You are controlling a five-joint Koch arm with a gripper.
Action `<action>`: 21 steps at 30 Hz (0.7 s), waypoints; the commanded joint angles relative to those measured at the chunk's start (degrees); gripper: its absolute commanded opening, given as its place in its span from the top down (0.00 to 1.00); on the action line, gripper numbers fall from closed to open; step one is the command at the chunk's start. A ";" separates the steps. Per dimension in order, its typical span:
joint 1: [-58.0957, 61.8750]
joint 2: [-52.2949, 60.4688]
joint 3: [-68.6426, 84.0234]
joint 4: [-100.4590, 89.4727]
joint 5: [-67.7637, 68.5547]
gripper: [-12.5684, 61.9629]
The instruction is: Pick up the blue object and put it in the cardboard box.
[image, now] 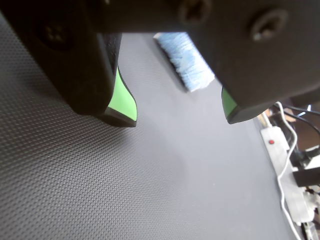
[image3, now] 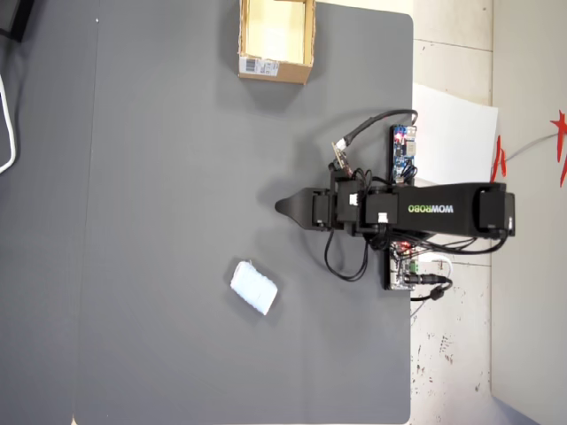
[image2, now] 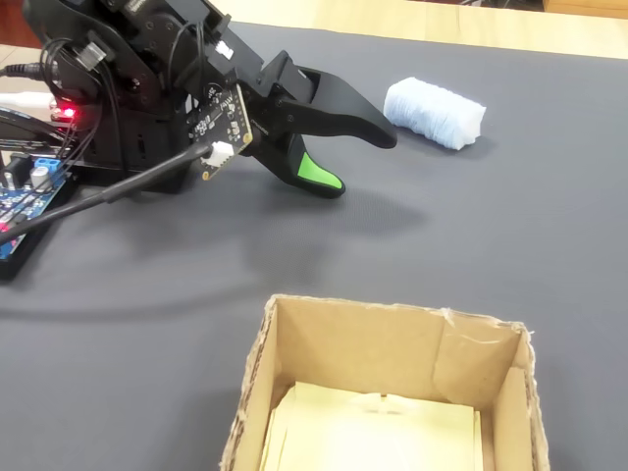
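The black gripper with green pads (image2: pixel 363 162) hung parted and empty above the dark grey mat (image2: pixel 510 255). The pale blue soft block (image2: pixel 434 113) lay upper right in the fixed view, the tan cardboard box (image2: pixel 392 343) at bottom.

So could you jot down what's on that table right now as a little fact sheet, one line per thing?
surface: dark grey mat
blue object: pale blue soft block, lying on the mat, untouched
cardboard box: open, pale yellow inside, barcode label on one flap, at the mat's edge; holds no block
pincer: open, green pads showing, empty, low over the mat
pincer to block: apart; block lies beyond the tips in the wrist view
task status: block not yet picked up
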 commanded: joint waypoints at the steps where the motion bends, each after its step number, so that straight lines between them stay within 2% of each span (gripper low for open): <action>1: 0.09 5.01 2.20 6.86 0.09 0.38; 21: 0.09 5.01 2.20 5.71 0.18 0.38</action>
